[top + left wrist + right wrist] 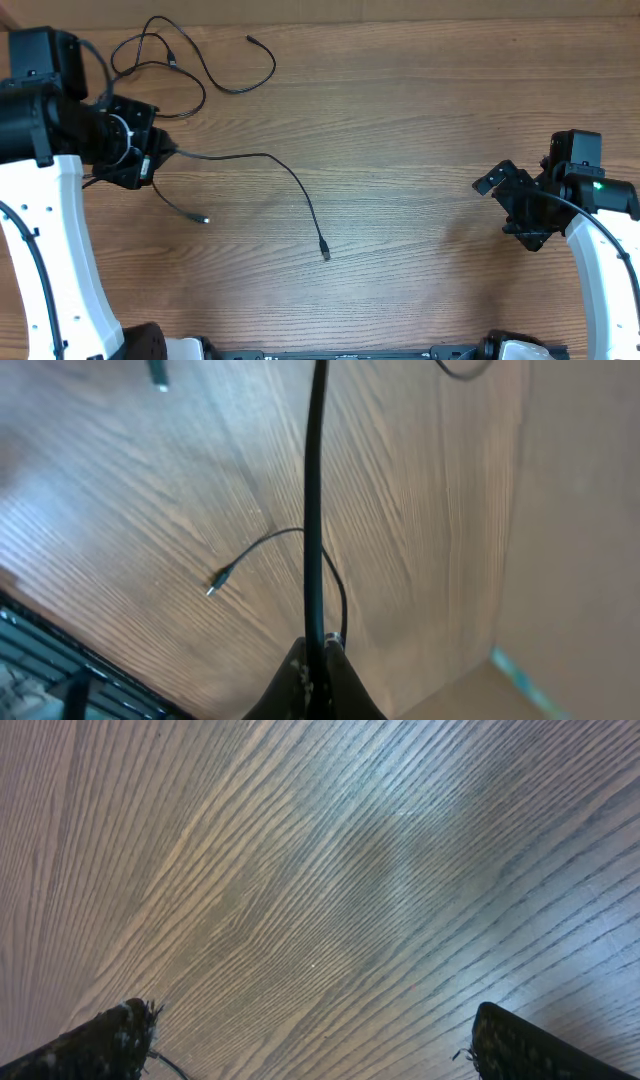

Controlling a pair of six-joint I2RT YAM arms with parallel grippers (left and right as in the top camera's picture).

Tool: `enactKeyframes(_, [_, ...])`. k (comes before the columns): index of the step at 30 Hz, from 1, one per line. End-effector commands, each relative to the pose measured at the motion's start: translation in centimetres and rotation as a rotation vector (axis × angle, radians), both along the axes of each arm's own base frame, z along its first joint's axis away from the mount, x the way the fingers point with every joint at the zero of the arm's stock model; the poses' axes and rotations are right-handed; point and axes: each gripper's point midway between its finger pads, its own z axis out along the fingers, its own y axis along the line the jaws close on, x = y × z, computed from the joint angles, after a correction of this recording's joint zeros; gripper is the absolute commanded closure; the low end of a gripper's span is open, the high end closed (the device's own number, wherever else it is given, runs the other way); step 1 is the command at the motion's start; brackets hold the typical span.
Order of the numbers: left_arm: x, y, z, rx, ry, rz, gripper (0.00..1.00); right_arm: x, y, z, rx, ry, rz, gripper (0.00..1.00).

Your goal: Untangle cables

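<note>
Cables (290, 185): one clamped in left pincer (316, 652) (apparently mid-length) | right pincer (505, 207) apart, hovering over table (400, 120)

My left gripper (316, 662) points inward from the left side, fingers pinched tight on a cable (314, 510). My right gripper (312, 1038) points inward from the right side, its jaws spread wide, holding nothing and touching nothing.

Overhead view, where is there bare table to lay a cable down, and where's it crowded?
Bare table spans the middle, between the long cable held by the left gripper and the open right gripper, plus the top right. Crowded: the left side, where the looped cable and short cable lie.
</note>
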Motion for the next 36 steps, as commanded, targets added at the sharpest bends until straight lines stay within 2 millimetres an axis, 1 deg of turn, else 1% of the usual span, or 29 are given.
enactKeyframes(1, [0.7,0.6,-0.4,-0.055,0.04,0.089,0.96,0.6,-0.3,0.9,-0.015,-0.032,-0.001,0.0])
enactKeyframes(4, [1.1,0.0,-0.5,-0.104,0.042,0.061,0.96,0.6,-0.3,0.9,-0.015,-0.032,-0.001,0.0])
enactKeyframes(9, [1.4,-3.4,0.3,-0.163,-0.049,-0.19,0.96,0.6,-0.3,0.9,-0.015,-0.032,-0.001,0.0])
enactKeyframes(12, [1.7,-4.7,0.5,-0.114,-0.121,-0.343,0.96,0.6,-0.3,0.9,-0.015,-0.032,-0.001,0.0])
enactKeyframes(15, [2.4,-5.8,0.8,-0.035,-0.23,-0.535,0.96,0.6,-0.3,0.9,-0.015,-0.032,-0.001,0.0])
enactKeyframes(17, [2.6,-6.6,0.9,0.013,-0.294,-0.662,0.96,0.6,-0.3,0.9,-0.015,-0.032,-0.001,0.0])
enactKeyframes(19, [2.6,-7.4,0.9,0.04,-0.327,-0.749,0.96,0.6,-0.3,0.9,-0.015,-0.032,-0.001,0.0])
enactKeyframes(21, [2.6,-7.9,0.5,0.072,-0.33,-0.803,0.95,0.6,-0.3,0.9,-0.015,-0.032,-0.001,0.0])
enactKeyframes(25, [2.6,-7.8,-0.7,0.144,-0.283,-0.84,0.96,0.6,-0.3,0.9,-0.015,-0.032,-0.001,0.0])
enactKeyframes(29, [2.9,-8.9,-1.1,0.163,-0.311,-0.944,0.96,0.6,-0.3,0.9,-0.015,-0.032,-0.001,0.0])
enactKeyframes(36, [2.7,-12.0,-2.2,0.18,-0.352,-1.16,0.96,0.6,-0.3,0.9,-0.015,-0.032,-0.001,0.0])
